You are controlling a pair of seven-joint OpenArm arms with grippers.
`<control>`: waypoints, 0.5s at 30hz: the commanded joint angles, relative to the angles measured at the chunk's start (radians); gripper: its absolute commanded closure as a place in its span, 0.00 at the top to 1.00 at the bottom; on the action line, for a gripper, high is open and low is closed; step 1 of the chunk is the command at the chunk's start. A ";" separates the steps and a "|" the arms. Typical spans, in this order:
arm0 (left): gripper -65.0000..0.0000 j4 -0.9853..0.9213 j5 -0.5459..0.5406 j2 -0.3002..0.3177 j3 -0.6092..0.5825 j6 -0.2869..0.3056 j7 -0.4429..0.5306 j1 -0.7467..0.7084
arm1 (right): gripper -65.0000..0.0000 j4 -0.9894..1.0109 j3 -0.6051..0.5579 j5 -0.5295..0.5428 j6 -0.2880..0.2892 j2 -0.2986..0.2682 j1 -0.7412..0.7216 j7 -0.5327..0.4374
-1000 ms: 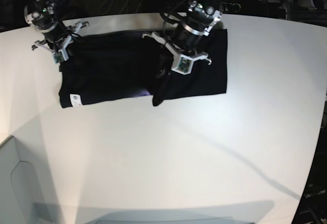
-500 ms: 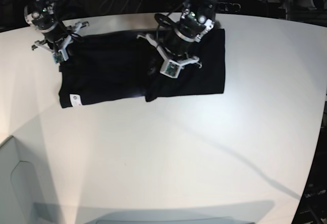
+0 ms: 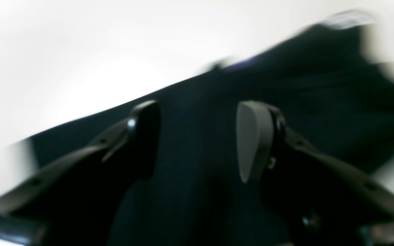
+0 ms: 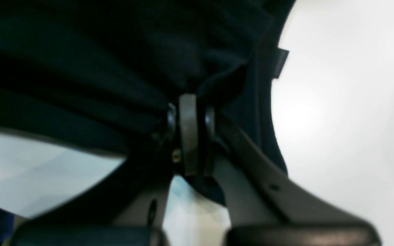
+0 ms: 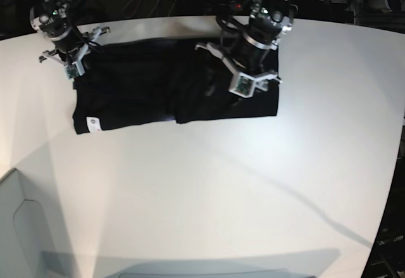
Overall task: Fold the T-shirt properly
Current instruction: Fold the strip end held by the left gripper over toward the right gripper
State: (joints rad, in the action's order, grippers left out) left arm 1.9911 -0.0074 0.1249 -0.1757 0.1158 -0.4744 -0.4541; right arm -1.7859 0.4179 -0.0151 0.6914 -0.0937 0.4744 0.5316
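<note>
T-shirt (image 5: pixel 145 91) folding seems partway: our right gripper (image 4: pixel 189 112) pinches its corner, our left gripper (image 3: pixel 197 136) hangs spread above the cloth, folds remaining.

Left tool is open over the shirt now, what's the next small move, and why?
Probably lift the left tool clear. Its jaws stand apart with nothing between them above the flat black cloth T-shirt, while the right tool is clamped on the shirt's edge.
</note>
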 commanded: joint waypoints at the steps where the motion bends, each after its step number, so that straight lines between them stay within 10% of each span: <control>1: 0.53 0.018 -0.015 -0.001 0.015 0.012 0.030 -0.016 | 0.00 -0.012 0.003 -0.004 0.007 -0.005 0.004 0.011; 15: 0.53 -0.132 -0.010 0.038 -0.222 0.023 0.019 0.035 | 0.10 -0.018 0.008 -0.004 0.007 -0.005 -0.018 0.012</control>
State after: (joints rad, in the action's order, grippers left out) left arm 1.8385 -0.0158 0.1677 -0.3996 0.1394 -0.4915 -0.4271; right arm -1.7866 0.4191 -0.0223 0.6918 -0.0933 0.4526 0.5430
